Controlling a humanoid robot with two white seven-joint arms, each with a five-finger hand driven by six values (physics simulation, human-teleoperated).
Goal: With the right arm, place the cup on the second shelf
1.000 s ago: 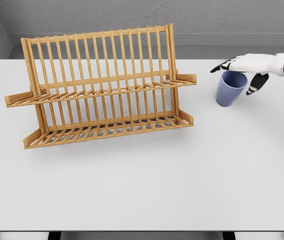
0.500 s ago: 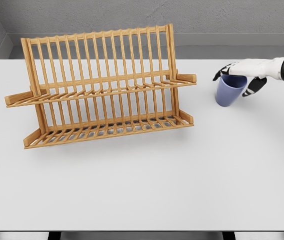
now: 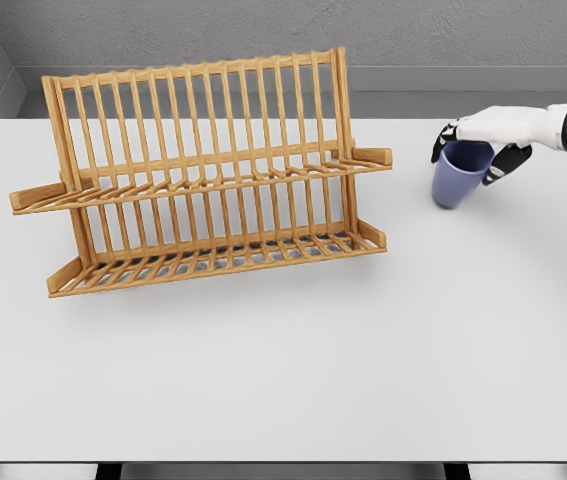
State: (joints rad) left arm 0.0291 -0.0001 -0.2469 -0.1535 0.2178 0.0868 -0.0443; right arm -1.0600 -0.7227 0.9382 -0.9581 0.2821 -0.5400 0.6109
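Right hand (image 3: 485,135) closed in since second ago: fingers now curled over cup (image 3: 460,175) rim, gripping. Cup tilted, directly under hand, base at or barely off table (image 3: 363,350). Rack (image 3: 203,170) well left of hand; lift pending.

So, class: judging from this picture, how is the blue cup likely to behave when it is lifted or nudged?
The blue cup looks rigid, so it probably keeps its shape under the right hand gripping its rim. It tapers to a narrow base and already leans, so a nudge may tip it. Its smooth wall could slip.
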